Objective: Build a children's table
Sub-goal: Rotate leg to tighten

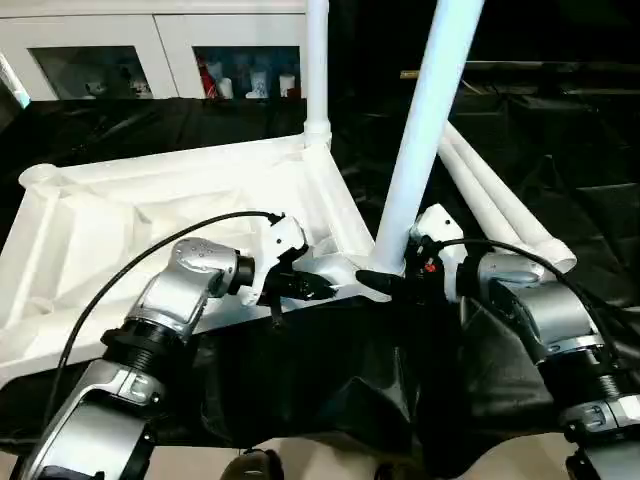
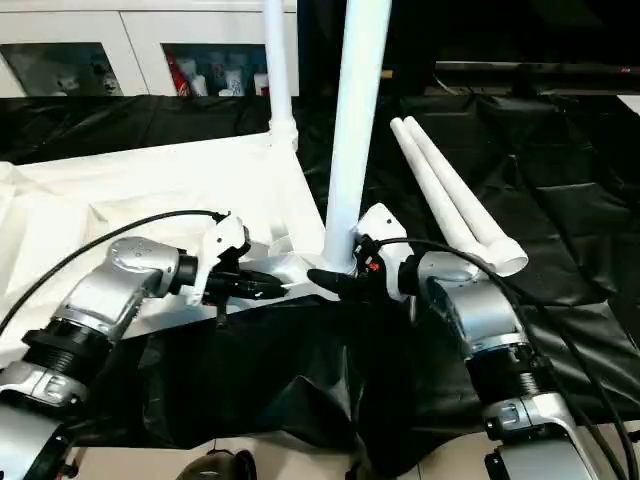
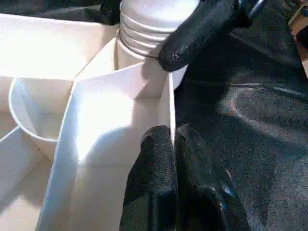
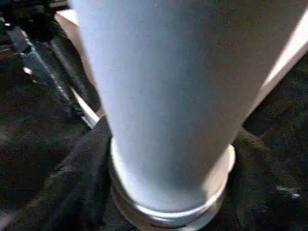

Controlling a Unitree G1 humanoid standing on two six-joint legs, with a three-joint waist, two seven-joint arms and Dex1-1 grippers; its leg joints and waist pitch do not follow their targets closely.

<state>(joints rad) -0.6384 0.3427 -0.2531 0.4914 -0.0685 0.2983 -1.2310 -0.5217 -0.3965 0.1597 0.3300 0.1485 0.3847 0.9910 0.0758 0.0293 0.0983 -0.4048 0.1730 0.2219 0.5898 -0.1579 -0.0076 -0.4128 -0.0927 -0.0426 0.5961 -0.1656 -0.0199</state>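
Observation:
The children's table top (image 1: 150, 215) lies upside down on black cloth, its ribbed underside facing up. One white leg (image 1: 318, 70) stands upright in the far corner socket. A second leg (image 1: 428, 130) rises tilted from the near corner socket. My right gripper (image 1: 385, 283) is closed around that leg's base; one of its fingers (image 3: 202, 29) presses on the threaded end. My left gripper (image 1: 322, 290) is shut on the table top's thin side wall (image 3: 166, 103) just beside that corner. Two more legs (image 1: 500, 205) lie side by side on the cloth to the right.
Black cloth (image 1: 330, 380) covers the work surface and bunches up under my grippers. White cabinets (image 1: 160, 50) with glass doors stand behind the table top. A cable (image 1: 130, 270) loops over my left forearm.

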